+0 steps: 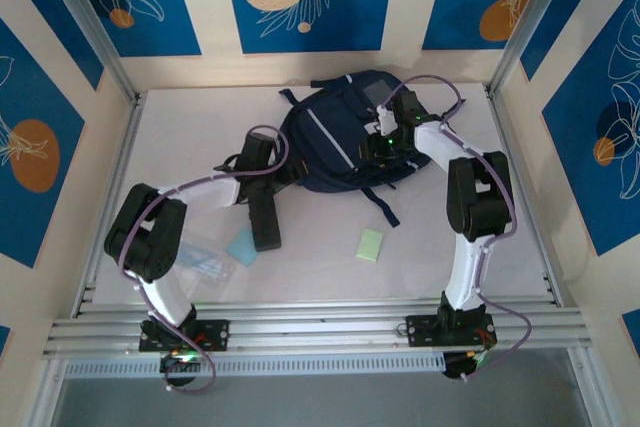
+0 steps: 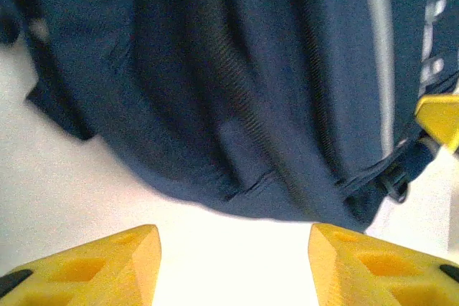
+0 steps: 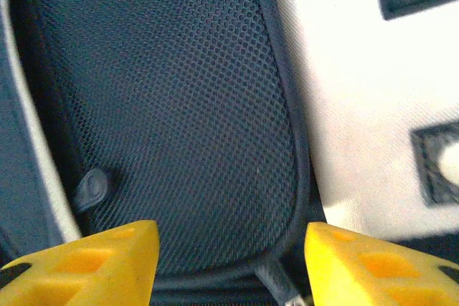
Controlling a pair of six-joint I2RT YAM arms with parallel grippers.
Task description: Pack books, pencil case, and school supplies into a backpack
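Near edge of the table [image 1: 320, 277], left side: the clear plastic piece [image 1: 203, 257] lies flat just beside the left arm's elbow. The light blue pad [image 1: 242, 245] is touching or just beside it on the right. The pale green pad [image 1: 371, 244] lies alone mid-table, well apart from both, closer to the right arm.

The pencil case [image 1: 266, 219] lies flat with its long side running near to far, right next to the blue pad. Its far end meets the left arm's wrist in the top view.

Further back, the backpack [image 1: 345, 132] lies flat in the middle-far part of the table, and a dark strap [image 1: 385, 205] trails toward the near side.

The left gripper [image 2: 233, 240] is at the backpack's left edge, low over the table. Its fingers [image 2: 93, 270] are spread wide with nothing between them. The navy fabric is just ahead of the tips, and I cannot tell if they touch it.

The right gripper [image 3: 229, 233] is over the backpack's right-hand part, also spread wide and gripping nothing. A dark mesh panel [image 3: 179, 105] of the bag sits directly below and ahead, between the finger lines. A white patch [image 3: 358, 105] with dark squares is to its right.
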